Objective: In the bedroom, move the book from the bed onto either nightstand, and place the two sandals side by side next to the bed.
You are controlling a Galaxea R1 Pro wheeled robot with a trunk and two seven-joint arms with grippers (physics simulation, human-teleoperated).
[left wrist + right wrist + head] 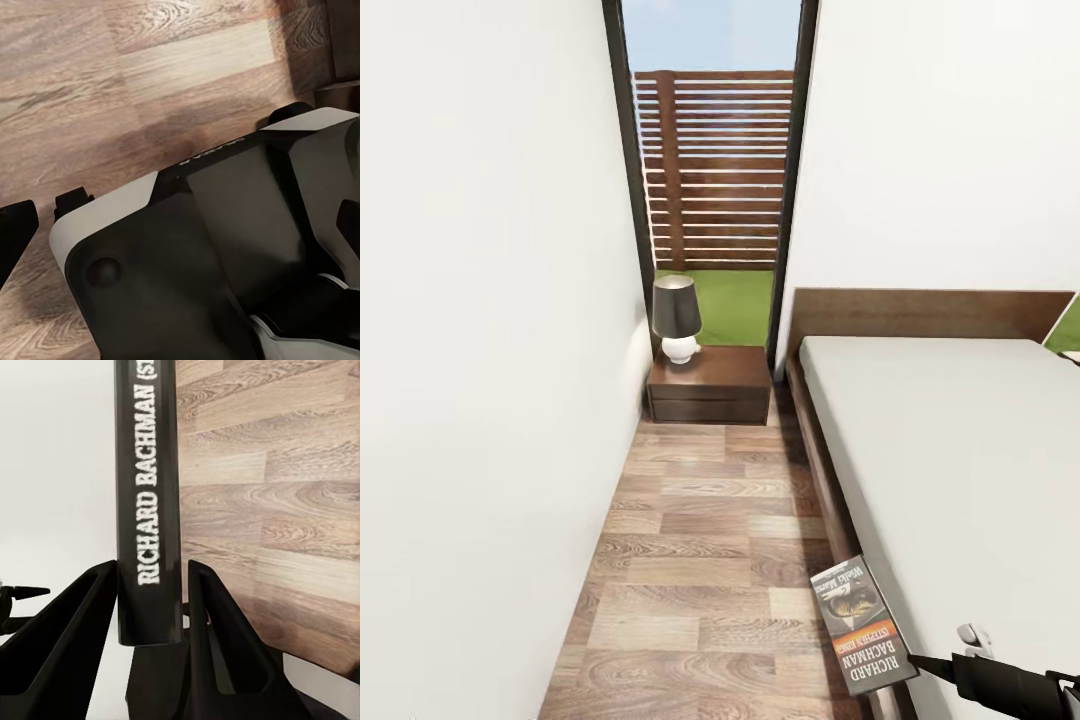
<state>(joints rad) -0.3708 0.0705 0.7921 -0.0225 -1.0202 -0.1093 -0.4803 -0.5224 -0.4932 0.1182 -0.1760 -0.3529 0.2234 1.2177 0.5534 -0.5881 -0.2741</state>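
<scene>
A: Book [861,625] status: pinched by the right end effector [150,607], one finger on each cover, spine facing the wrist camera. In the head view it hangs over the bed's [950,470] left edge near the foot corner, above the wood-plank floor [690,540].

B: Left end effector?

A: Cannot tell. The left wrist view gives the robot's own body panels over the floor; fingers not readable.

B: Risks from here?

A: Grip sits at one end of the book, so most of it cantilevers out. Judgement: a quick swing could pivot or slip it onto the floor. The nightstand [710,385] stands at the headboard end, well apart, and the lamp [677,318] occupies its back left corner; a careless set-down could knock it. The aisle between wall and bed is narrow, so an elbow strike is possible.

B: Legible text?

A: Spine: "RICHARD BACHMAN", then "(ST" cut off. Cover: "RICHARD BACHMAN" over an orange band; smaller lines unreadable.
</scene>
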